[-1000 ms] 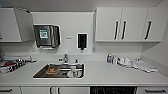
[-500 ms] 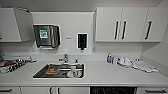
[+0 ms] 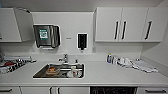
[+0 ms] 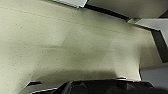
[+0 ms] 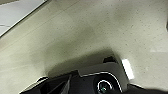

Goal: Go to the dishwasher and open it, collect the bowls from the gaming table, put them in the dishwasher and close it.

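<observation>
In the head view I face a white kitchen counter. Under its front edge, right of the middle, a dark strip is the top of the dishwasher; the rest of its front is cut off below. The gaming table and its bowls are out of view. Both wrist views look down on pale speckled floor, with dark parts of the robot along one edge.
A steel sink with a tap holds some dishes. White wall cabinets hang at upper right, with a towel dispenser and a soap dispenser on the wall. Bottles and cloths lie at the counter's right, a dish rack at its left.
</observation>
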### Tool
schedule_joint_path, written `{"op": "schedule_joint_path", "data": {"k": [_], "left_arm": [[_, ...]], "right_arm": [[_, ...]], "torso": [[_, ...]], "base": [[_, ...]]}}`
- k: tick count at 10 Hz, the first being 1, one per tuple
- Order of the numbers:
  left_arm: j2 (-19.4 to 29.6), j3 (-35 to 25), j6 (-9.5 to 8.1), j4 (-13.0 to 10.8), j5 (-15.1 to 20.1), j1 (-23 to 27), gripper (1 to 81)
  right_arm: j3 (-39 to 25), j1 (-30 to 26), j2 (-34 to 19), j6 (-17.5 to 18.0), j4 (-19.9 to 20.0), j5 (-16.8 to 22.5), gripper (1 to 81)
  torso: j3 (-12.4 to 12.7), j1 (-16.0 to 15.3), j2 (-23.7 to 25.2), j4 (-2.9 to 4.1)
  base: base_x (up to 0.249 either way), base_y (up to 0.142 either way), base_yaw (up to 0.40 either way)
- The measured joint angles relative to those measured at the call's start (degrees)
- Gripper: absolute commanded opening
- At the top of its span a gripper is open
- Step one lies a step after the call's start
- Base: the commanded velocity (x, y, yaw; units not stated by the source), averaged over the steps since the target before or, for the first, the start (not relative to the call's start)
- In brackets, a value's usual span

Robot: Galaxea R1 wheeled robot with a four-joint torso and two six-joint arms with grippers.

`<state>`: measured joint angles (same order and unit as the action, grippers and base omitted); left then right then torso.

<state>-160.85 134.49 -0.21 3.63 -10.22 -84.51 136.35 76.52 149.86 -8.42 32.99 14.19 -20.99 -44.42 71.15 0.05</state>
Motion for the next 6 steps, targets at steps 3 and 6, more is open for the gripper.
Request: {"op": "schedule_joint_path", "data": {"k": [3,6], "left_arm": [[-0.8,3.8,-0.01,0.0,0.3,-0.3,81.1],[-1.0,4.2,-0.01,0.0,0.3,-0.5,81.1]], "right_arm": [[4.8,2.4,6.8,-8.1,0.0,-2.9,81.1],[5.3,4.8,8.4,-10.0,0.0,-5.4,81.1]], "torso": [[0.0,0.0,0.0,0.0],[0.0,0.0,0.0,0.0]], "base": [[0.029,0.0,0.0],[0.0,0.0,0.0]]}}
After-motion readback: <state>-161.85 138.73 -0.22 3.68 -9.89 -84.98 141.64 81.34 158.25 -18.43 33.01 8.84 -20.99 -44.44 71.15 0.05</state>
